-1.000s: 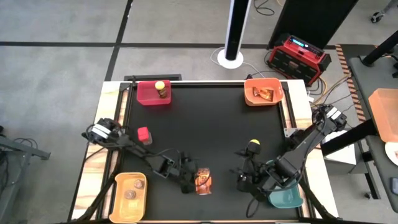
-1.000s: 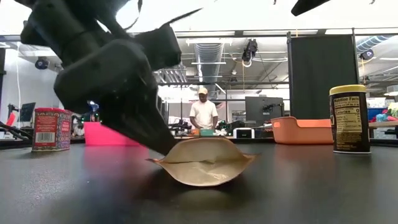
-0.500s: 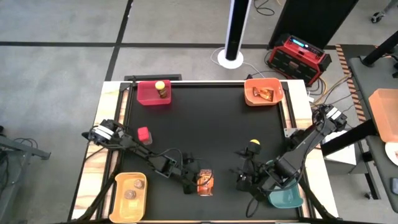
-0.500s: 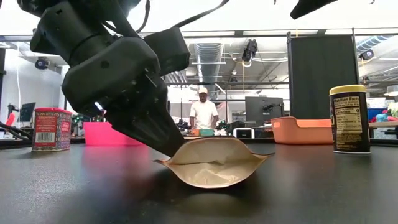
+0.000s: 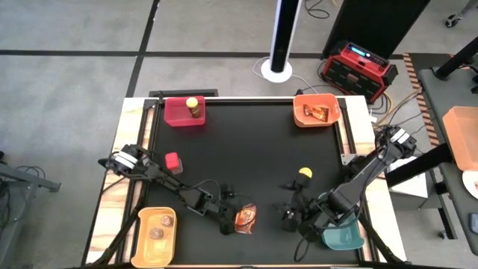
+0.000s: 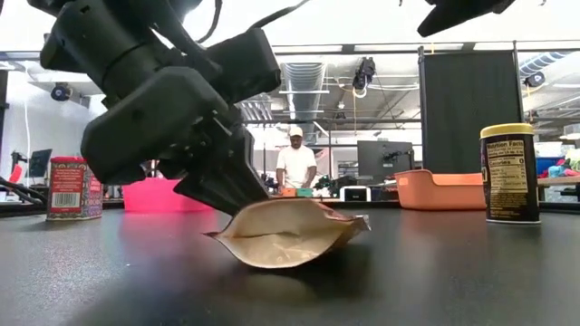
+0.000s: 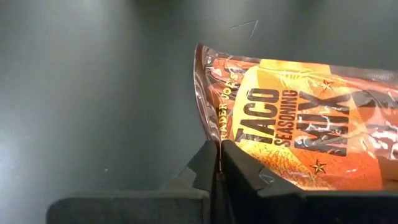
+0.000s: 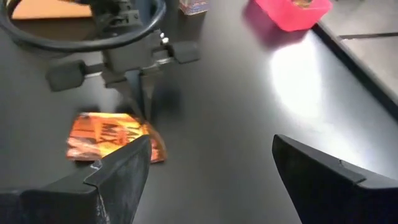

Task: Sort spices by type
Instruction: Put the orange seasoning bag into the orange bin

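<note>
1. The orange taco seasoning packet (image 5: 244,219) lies near the front middle of the black table (image 5: 246,149); in the low view it (image 6: 285,234) rests on the surface with one end tilted up, and the left wrist view shows its printed face (image 7: 298,134).
2. The left gripper (image 5: 233,217) has its two fingers (image 7: 214,165) pressed together on the packet's edge, clenched on it; in the low view the gripper (image 6: 237,195) bears down on the packet from above.
3. The right gripper (image 5: 290,217) hovers just beside the packet on the other side, its fingers (image 8: 121,171) spread wide and holding nothing.
4. A yellow-lidded dark jar (image 5: 305,175) stands on the table near the right gripper; the low view shows it upright (image 6: 509,172).
5. A small red block container (image 5: 172,161) stands on the table's left part, well apart from the packet.
6. The red bin (image 5: 176,112) at the back left corner holds another yellow-lidded jar (image 5: 193,107).
7. The orange bin (image 5: 304,102) at the back right holds a second orange packet (image 5: 317,113).
8. The yellow bin (image 5: 143,236) at the front left holds two tiny brownish round jars (image 5: 160,226).
9. The teal bin (image 5: 345,239) sits at the front right, partly under the right arm.
10. In the low view a person (image 6: 296,163) stands in the room well behind the table.
</note>
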`<state>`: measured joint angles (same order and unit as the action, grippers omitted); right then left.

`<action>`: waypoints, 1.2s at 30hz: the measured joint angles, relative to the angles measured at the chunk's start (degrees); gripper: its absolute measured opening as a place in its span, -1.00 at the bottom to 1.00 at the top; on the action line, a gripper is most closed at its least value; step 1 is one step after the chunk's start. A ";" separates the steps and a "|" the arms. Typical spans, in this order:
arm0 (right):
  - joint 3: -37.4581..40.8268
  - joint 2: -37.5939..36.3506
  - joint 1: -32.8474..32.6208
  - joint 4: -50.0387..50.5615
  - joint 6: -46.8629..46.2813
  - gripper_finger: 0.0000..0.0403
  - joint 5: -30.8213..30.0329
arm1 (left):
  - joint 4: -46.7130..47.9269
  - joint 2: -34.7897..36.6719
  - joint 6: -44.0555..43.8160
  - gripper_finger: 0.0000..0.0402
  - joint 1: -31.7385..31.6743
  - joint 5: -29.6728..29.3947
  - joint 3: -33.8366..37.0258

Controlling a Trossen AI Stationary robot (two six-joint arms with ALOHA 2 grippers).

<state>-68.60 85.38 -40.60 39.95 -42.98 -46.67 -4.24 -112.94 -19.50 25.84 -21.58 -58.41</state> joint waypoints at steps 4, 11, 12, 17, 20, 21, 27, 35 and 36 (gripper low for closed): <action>2.19 0.02 0.17 -5.24 0.08 0.63 0.87 | 0.97 1.01 4.21 -0.98 0.02 -1.60 -1.66; 7.99 0.02 1.35 -17.89 4.90 0.63 5.96 | 2.63 1.83 9.08 -1.00 0.02 -3.24 -6.65; 8.58 0.02 1.60 -19.73 5.52 0.63 6.70 | 2.59 1.83 9.65 -1.00 0.02 -3.43 -7.38; 11.00 0.02 2.56 -25.73 9.70 0.59 9.62 | 3.56 1.87 11.65 -1.00 0.05 -6.29 -10.30; 11.13 0.02 2.78 -25.46 10.64 0.58 9.68 | 3.98 1.90 13.02 -1.00 0.05 -7.08 -11.99; 11.15 0.02 2.89 -25.29 10.62 0.58 9.72 | 4.34 1.90 13.42 -1.00 0.10 -7.60 -12.41; 11.26 0.02 3.94 -25.26 9.94 0.60 10.74 | 4.38 1.94 14.55 -1.00 0.11 -9.42 -14.61; 11.28 0.02 5.40 -25.24 9.90 0.53 14.04 | 3.58 1.98 15.01 -1.00 0.11 -11.15 -15.06; 11.28 0.02 5.40 -25.22 9.90 0.51 14.33 | 3.57 1.98 15.01 -1.00 0.11 -11.61 -15.06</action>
<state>-57.32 85.41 -35.20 14.72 -33.08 -32.34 -0.67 -110.96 -4.49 25.96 -33.19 -73.47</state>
